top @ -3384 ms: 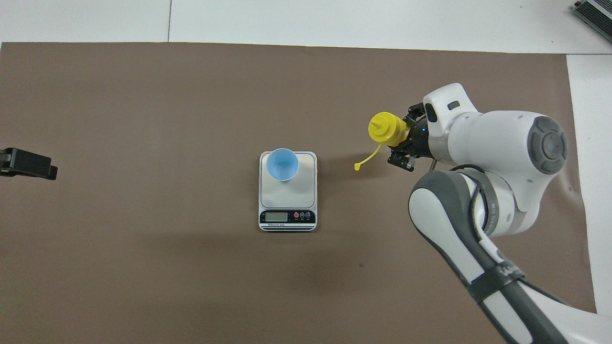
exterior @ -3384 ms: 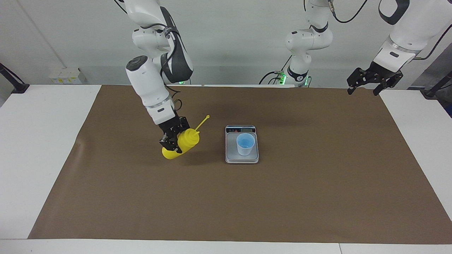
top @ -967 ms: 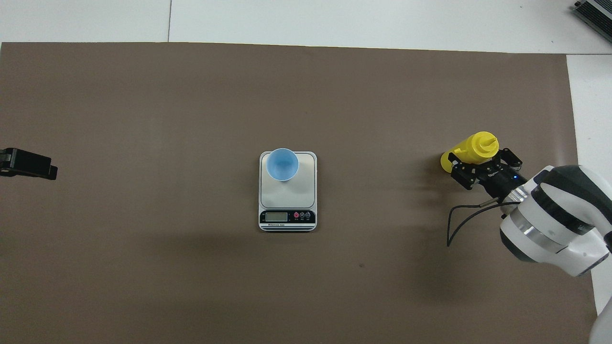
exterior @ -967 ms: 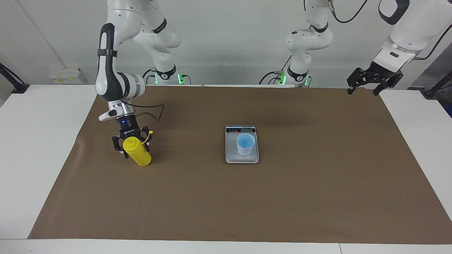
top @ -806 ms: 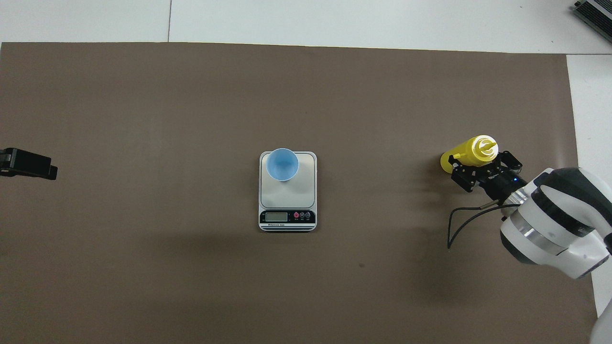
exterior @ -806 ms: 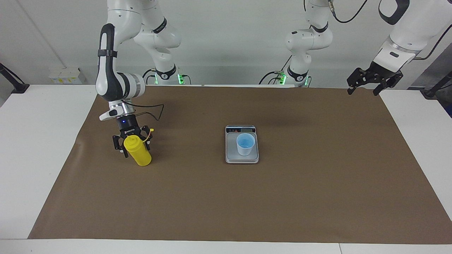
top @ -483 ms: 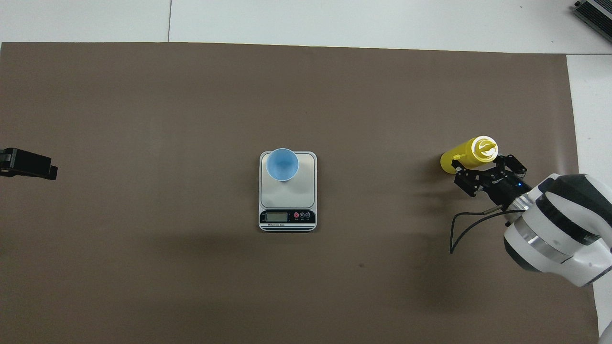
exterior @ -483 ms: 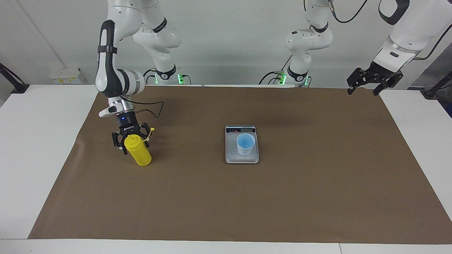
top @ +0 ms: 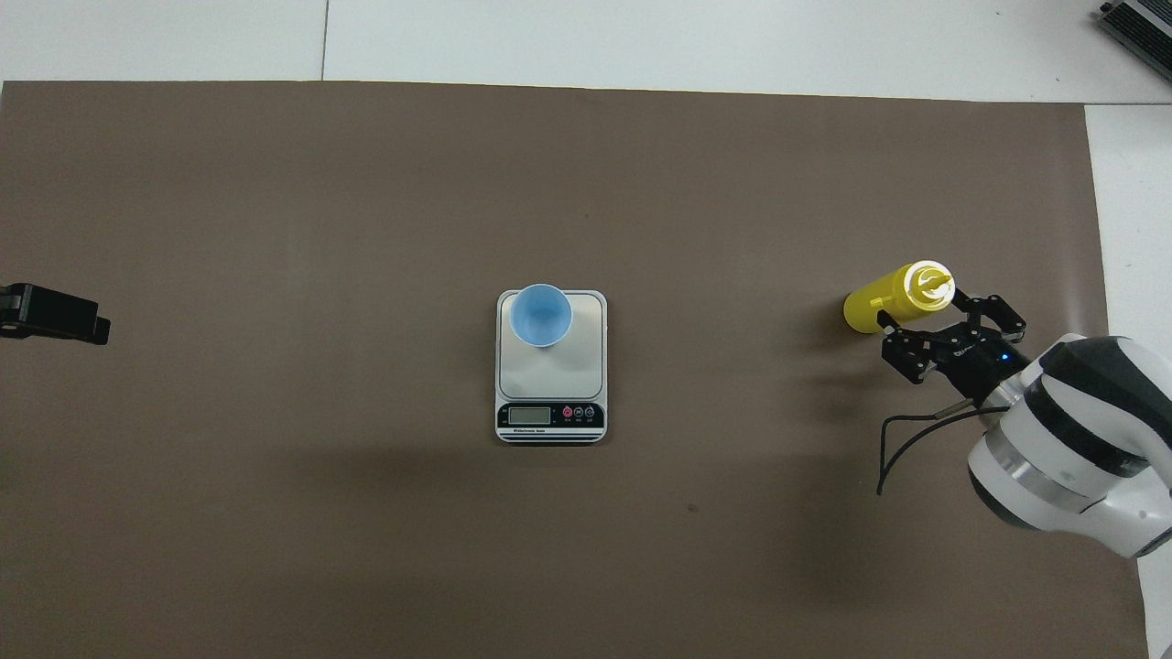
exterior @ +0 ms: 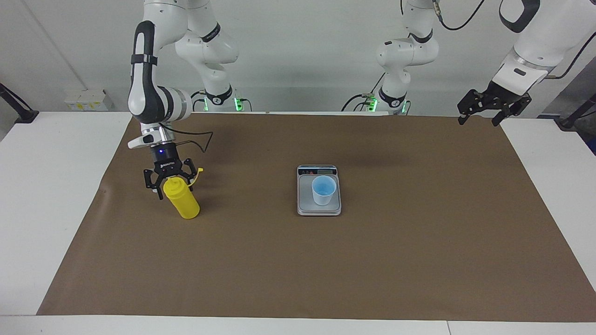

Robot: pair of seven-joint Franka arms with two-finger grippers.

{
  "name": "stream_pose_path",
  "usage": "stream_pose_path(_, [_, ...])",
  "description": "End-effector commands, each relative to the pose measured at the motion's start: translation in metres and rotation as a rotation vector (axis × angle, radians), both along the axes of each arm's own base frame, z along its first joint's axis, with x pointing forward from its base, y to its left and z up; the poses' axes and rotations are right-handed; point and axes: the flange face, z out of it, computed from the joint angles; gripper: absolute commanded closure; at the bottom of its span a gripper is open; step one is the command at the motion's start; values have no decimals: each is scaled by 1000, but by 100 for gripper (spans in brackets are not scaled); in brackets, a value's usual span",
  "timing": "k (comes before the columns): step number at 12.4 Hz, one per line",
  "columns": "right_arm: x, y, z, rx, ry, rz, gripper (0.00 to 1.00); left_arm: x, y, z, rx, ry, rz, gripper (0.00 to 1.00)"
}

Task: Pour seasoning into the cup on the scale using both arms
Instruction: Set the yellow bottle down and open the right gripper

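Note:
The seasoning bottle [exterior: 182, 202] [top: 874, 307], bright yellow, stands on the brown mat toward the right arm's end of the table. My right gripper [exterior: 170, 185] [top: 938, 316] hangs open just beside it, below the nozzle, with a finger on each side of the top and no grip on the bottle. The light blue cup [exterior: 323, 190] [top: 540, 314] stands on the scale [exterior: 305, 200] [top: 568, 366] at the middle of the mat, on the part of the plate away from the display. My left gripper [exterior: 478, 122] [top: 55, 314] waits open in the air over the mat's corner at the left arm's end.
A brown mat [exterior: 400, 260] covers most of the white table [exterior: 51, 186]. A black cable [top: 902, 439] loops from the right wrist over the mat. A grey device [top: 1135, 23] lies at the table's corner farthest from the robots.
The right gripper has come down toward the right arm's end of the table and let go of the bottle. The bottle now stands farther toward that end. The left arm has not moved.

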Motion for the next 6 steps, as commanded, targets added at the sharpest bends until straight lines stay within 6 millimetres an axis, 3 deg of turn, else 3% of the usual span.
stream_pose_path(1, [-15,3,6,-54,5,42,0,-5,0,-1,0,6,12,0])
stream_pose_path(6, [-33,10,2,-147,33,157,0,-5,0,-1,0,6,12,0])
